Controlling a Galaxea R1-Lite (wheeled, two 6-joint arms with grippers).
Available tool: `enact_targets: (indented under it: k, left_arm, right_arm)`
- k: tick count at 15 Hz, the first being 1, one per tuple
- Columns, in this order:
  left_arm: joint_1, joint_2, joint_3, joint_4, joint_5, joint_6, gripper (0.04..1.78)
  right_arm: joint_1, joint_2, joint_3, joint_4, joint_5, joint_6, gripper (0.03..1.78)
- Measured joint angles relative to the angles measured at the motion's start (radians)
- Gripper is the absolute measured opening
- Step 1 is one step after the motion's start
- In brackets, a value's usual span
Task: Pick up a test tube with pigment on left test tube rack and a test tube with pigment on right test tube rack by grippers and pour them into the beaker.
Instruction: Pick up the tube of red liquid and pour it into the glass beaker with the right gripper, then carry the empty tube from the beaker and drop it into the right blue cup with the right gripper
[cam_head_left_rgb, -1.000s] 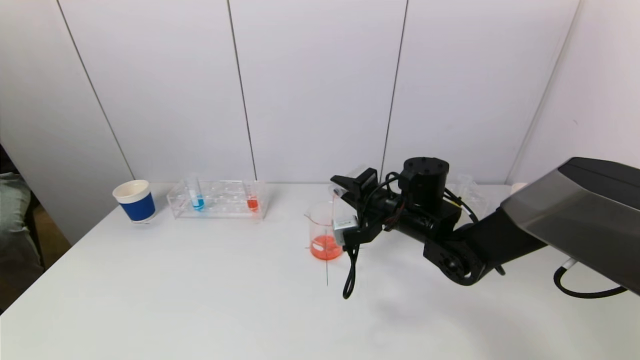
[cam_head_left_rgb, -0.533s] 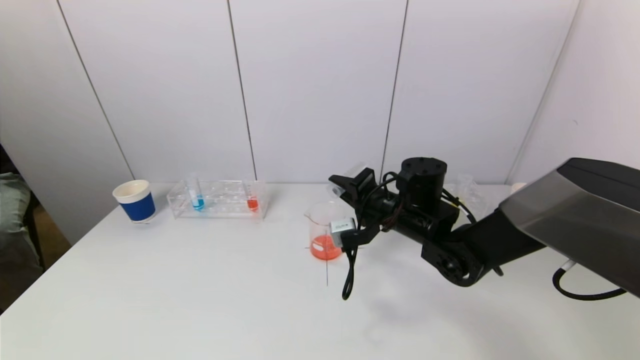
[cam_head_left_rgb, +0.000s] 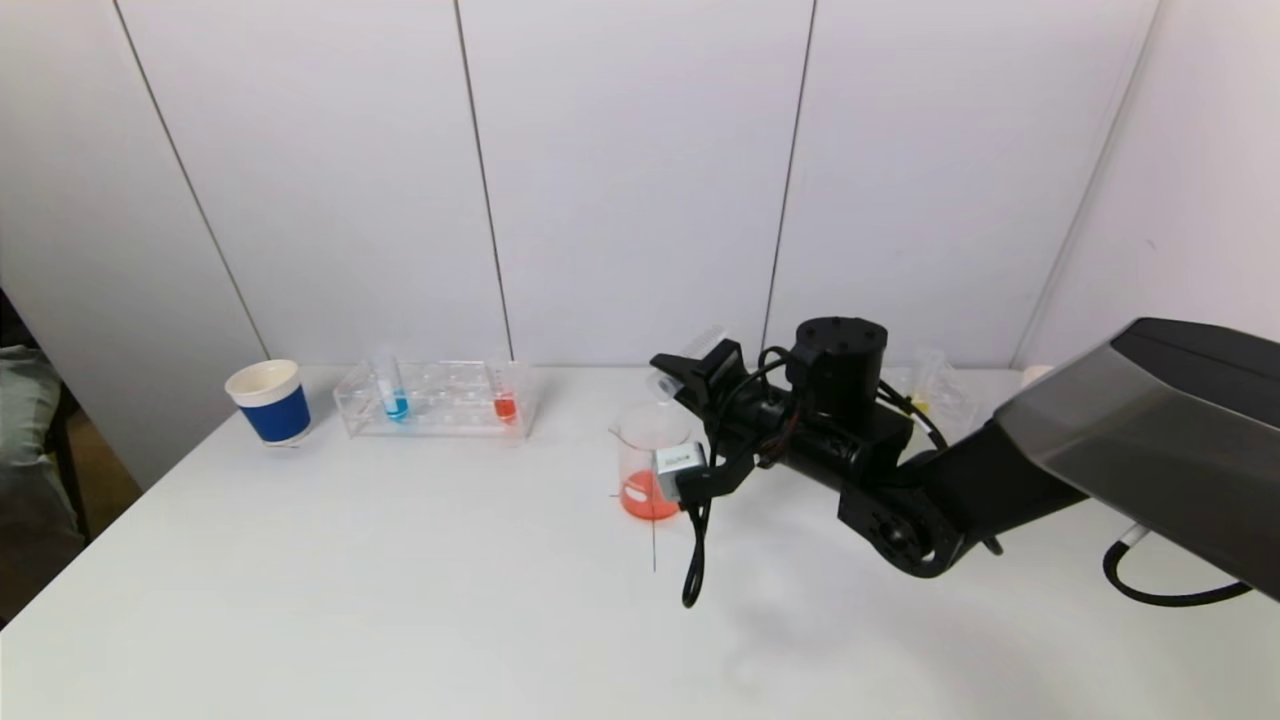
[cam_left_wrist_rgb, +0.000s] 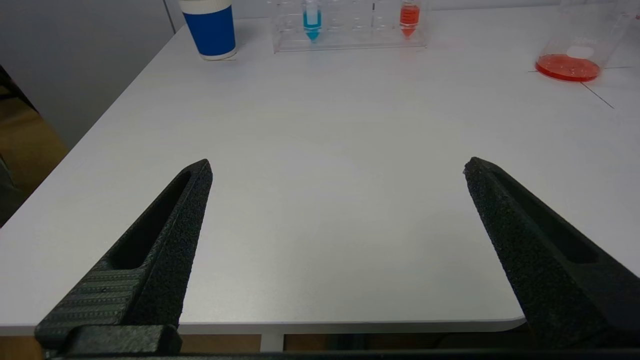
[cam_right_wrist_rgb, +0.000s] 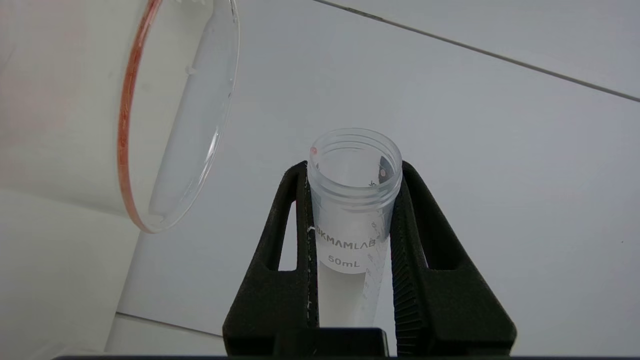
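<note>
My right gripper (cam_head_left_rgb: 690, 372) is shut on a clear 50 mL test tube (cam_right_wrist_rgb: 354, 200) that looks empty, apart from a red drop at its rim. It holds the tube tilted, mouth beside the rim of the glass beaker (cam_head_left_rgb: 648, 455). The beaker holds orange-red liquid at its bottom. Its rim shows close by in the right wrist view (cam_right_wrist_rgb: 175, 125). The left rack (cam_head_left_rgb: 440, 398) holds a blue-pigment tube (cam_head_left_rgb: 392, 396) and an orange-pigment tube (cam_head_left_rgb: 505, 402). The right rack (cam_head_left_rgb: 935, 392) is partly hidden behind my right arm. My left gripper (cam_left_wrist_rgb: 335, 167) is open and empty over the table's front edge.
A blue and white paper cup (cam_head_left_rgb: 270, 400) stands left of the left rack. A black cable (cam_head_left_rgb: 695, 560) hangs from my right wrist down to the table in front of the beaker. Thin lines mark the table under the beaker.
My right gripper with the tube has shifted slightly left towards the beaker. A yellow spot in the right rack has come into view behind the arm.
</note>
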Motion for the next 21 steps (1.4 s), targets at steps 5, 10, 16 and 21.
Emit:
enact_targets:
  k: [5, 10, 16, 21]
  left_arm:
    - [0.0, 0.0, 0.0, 0.0, 0.0, 0.0, 1.76]
    - [0.0, 0.0, 0.0, 0.0, 0.0, 0.0, 1.76]
    - [0.0, 0.0, 0.0, 0.0, 0.0, 0.0, 1.76]
    - [0.0, 0.0, 0.0, 0.0, 0.0, 0.0, 1.76]
  right_arm:
    - [-0.003, -0.012, 0.011, -0.004, -0.055, 0.116, 0.47]
    - [0.006, -0.052, 0.022, -0.01, -0.114, 0.365, 0.47]
    - [0.007, -0.136, 0.029, -0.011, -0.193, 0.621, 0.47]
    - [-0.01, -0.22, 0.029, 0.005, -0.231, 0.774, 0.47]
